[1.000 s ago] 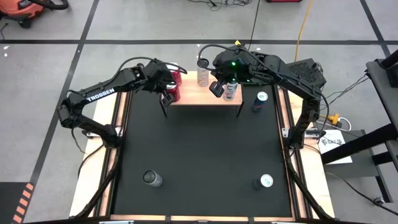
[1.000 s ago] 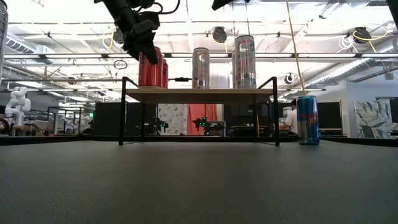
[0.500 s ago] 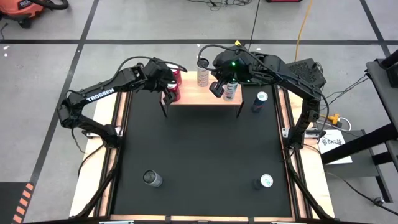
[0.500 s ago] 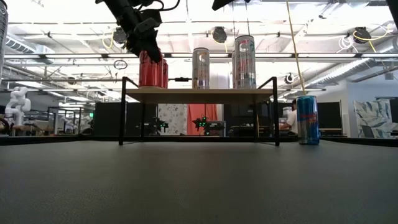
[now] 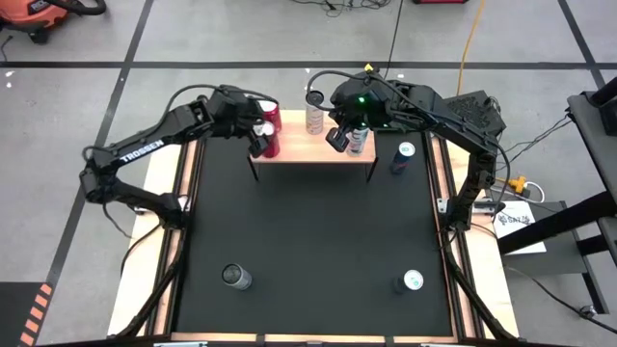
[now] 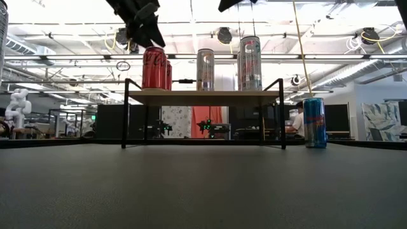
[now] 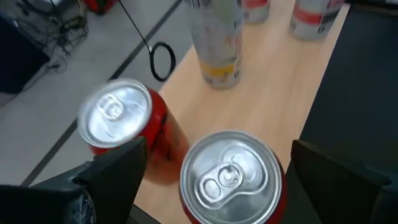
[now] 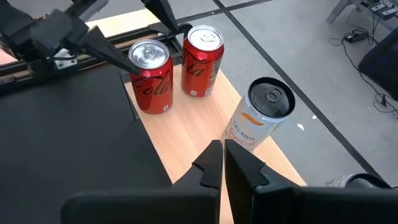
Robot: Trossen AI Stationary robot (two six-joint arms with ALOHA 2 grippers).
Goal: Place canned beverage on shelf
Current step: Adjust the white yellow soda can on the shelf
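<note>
1. The desk [image 5: 154, 202] carries a black mat [image 5: 308, 241] with wooden edges, on a grey floor marked with dark tape lines; the low view looks into a workshop with ceiling lights and ducting.
2. The shelf [image 5: 313, 149], a light wood top on thin black legs, stands at the far side of the mat.
3. Two red cans stand upright on the shelf's left end: the near red can [image 5: 267, 145] at the front corner and the far red can [image 5: 273, 118] just behind it, close together.
4. A pale can [image 5: 314, 112] stands upright near the middle of the shelf at its far edge. A white can [image 5: 358, 138] stands upright toward the right end.
5. The left claw [image 5: 256, 131] hovers directly above the near red can, jaws spread wide. In the left wrist view its fingers [image 7: 118, 174] flank the can top without touching it; the low view shows the claw clear above the can.
6. The right claw [image 5: 336, 137] hangs over the shelf between the pale can and the white can, jaws closed on nothing.
7. A blue can [image 5: 401, 157] stands on the mat just right of the shelf.
8. Two further cans stand on the near part of the mat: a grey can [image 5: 234, 278] at left and a dark can [image 5: 408, 282] at right.
</note>
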